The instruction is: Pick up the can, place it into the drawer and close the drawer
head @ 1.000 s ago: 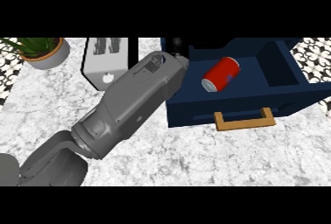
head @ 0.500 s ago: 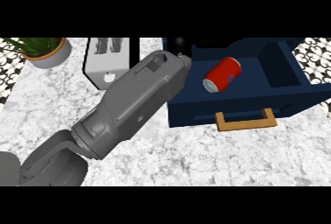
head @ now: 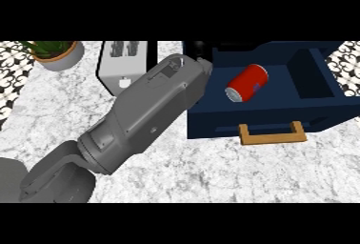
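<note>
A red can (head: pixel 247 83) lies on its side inside the open navy drawer (head: pixel 211 125), which has a wooden handle (head: pixel 273 133) at its front. My left forearm (head: pixel 147 114) runs from the lower left up to the drawer's back left corner. Of my left hand (head: pixel 200 47) only a small black part shows past the wrist, beside the drawer's left wall and apart from the can. The top edge of the picture cuts off the rest of it. My right hand is nowhere in the head view.
A white toaster (head: pixel 123 59) stands at the back, left of the forearm. A potted plant (head: pixel 56 53) sits in the far left corner. Marble counter (head: pixel 232 171) stretches in front of the drawer.
</note>
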Robot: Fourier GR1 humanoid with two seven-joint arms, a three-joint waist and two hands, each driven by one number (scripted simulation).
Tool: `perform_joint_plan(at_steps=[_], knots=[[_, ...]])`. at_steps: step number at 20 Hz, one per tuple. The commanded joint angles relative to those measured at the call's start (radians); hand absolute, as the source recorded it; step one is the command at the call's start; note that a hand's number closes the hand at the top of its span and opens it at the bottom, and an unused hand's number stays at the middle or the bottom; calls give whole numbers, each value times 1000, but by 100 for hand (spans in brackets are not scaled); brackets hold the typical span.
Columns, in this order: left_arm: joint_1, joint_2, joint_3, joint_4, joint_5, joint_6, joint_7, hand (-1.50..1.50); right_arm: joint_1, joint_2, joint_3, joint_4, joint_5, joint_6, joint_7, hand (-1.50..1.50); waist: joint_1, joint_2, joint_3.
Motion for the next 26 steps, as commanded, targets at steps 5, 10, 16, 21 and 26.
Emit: perform_joint_plan(at_steps=[5,10,16,21,26], knots=[[-37,0,22,19,23,-17,15,-150,-151,31,257,40,452,-72,-23,-150,40,0,-1],[-51,0,42,23,5,-12,58,-150,-226,33,409,157,687,-151,-66,-150,61,-11,-1],[2,39,29,-5,-31,-28,90,-150,-406,-21,477,424,876,-268,-124,-150,71,-14,-1],[52,93,15,-106,-55,-1,122,-150,-448,-10,582,645,1040,-381,-182,-150,94,-19,-1],[53,138,17,-134,-88,1,167,-150,-574,-52,615,828,1141,-417,-198,-150,78,-16,-1]])
